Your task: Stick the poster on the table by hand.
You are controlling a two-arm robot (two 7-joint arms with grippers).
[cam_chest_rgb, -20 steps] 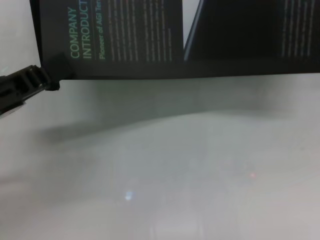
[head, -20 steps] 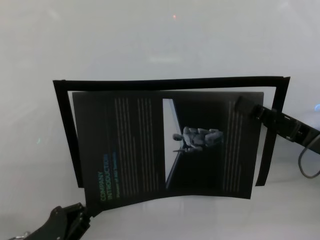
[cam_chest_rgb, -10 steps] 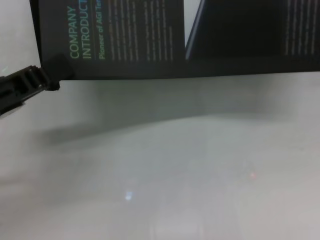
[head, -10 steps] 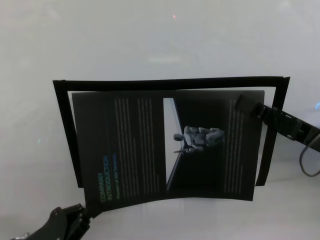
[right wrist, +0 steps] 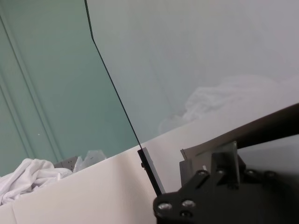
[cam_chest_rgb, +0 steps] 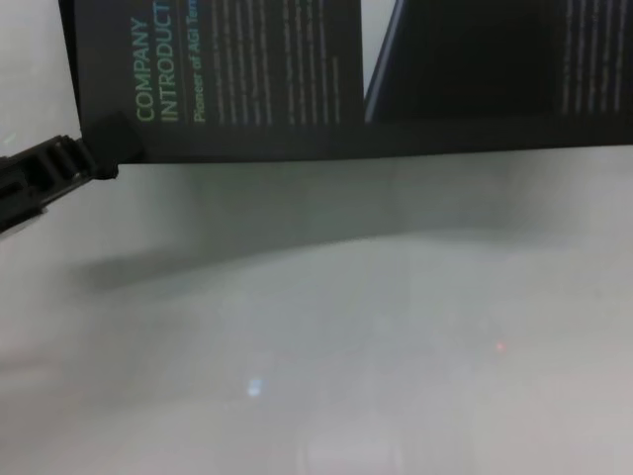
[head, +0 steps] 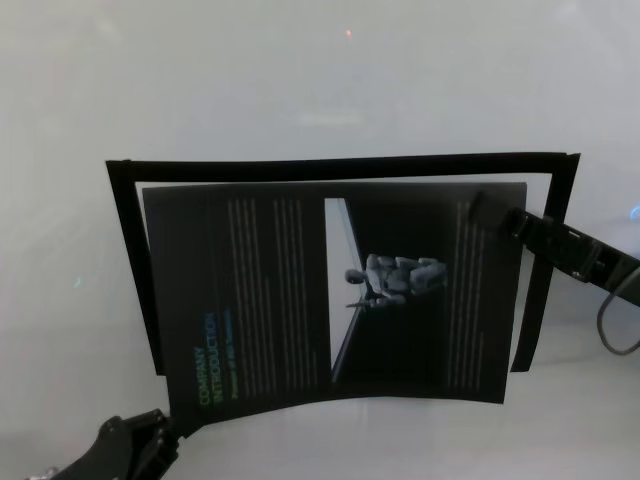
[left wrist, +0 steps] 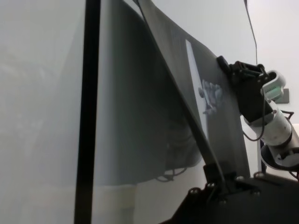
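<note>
I hold one poster (head: 300,290) above the table (head: 320,90) with two pincers: my left gripper (head: 172,428) clamps its near-left corner, my right gripper (head: 487,208) pinches its far-right corner. One black frame outline (head: 128,250) lies beneath.

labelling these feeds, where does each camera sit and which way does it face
Head: high, looking down on the poster, both grippers at its corners.
Chest: low, facing the poster's near edge over the table; left gripper shows.
Left wrist: along the poster toward the right gripper.
Right wrist: own mount and the poster's edge.
Head and chest share the teal heading.
</note>
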